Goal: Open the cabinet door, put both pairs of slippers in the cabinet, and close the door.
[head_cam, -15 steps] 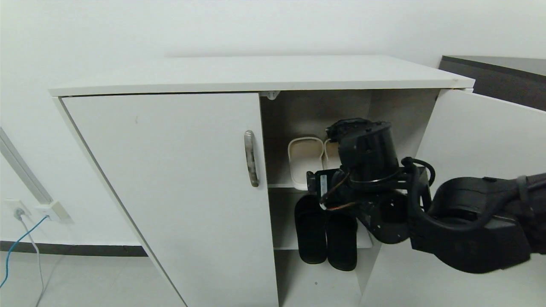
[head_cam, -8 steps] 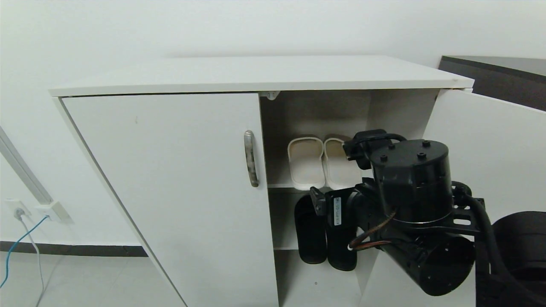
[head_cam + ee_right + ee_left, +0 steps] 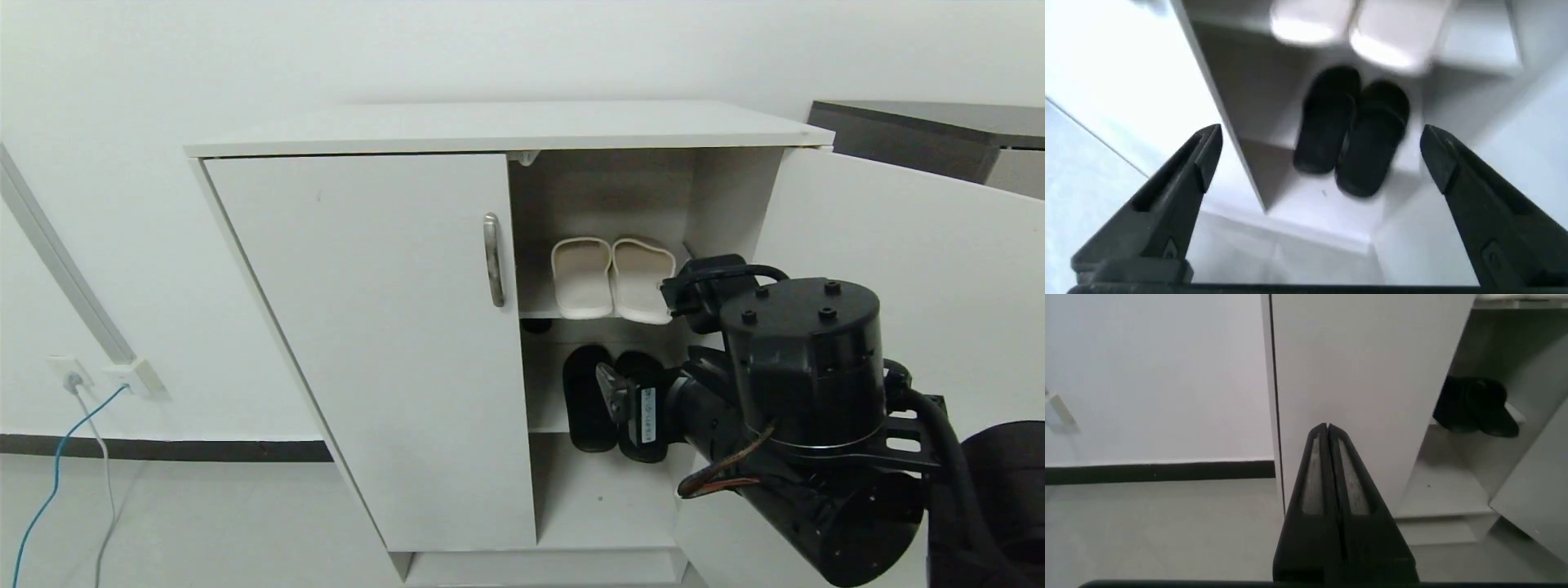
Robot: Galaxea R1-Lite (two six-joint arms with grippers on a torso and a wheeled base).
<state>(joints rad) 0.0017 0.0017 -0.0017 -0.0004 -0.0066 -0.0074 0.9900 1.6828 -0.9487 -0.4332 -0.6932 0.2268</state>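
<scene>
The white slippers (image 3: 612, 278) lie side by side on the upper shelf of the cabinet (image 3: 490, 126). The black slippers (image 3: 611, 402) lie side by side on the shelf below, and their near ends seem to hang a little over its front edge, though my arm covers part of them. The right door (image 3: 898, 237) stands swung open. The left door (image 3: 367, 327) is closed, with its metal handle (image 3: 492, 260) upright beside the opening.

My right gripper (image 3: 1323, 137) is in front of the open side, level with the black pair and well short of it. Its fingers (image 3: 1184, 188) are spread wide with nothing between them. My left gripper (image 3: 1327, 433) hangs low before the closed left door, above the floor (image 3: 1159, 531). Its fingers are pressed flat together and hold nothing.

Left of the cabinet, a wall socket (image 3: 69, 377) has a blue and a grey cable (image 3: 57, 482) running down to the floor. A dark tabletop (image 3: 922, 118) shows behind the right door.
</scene>
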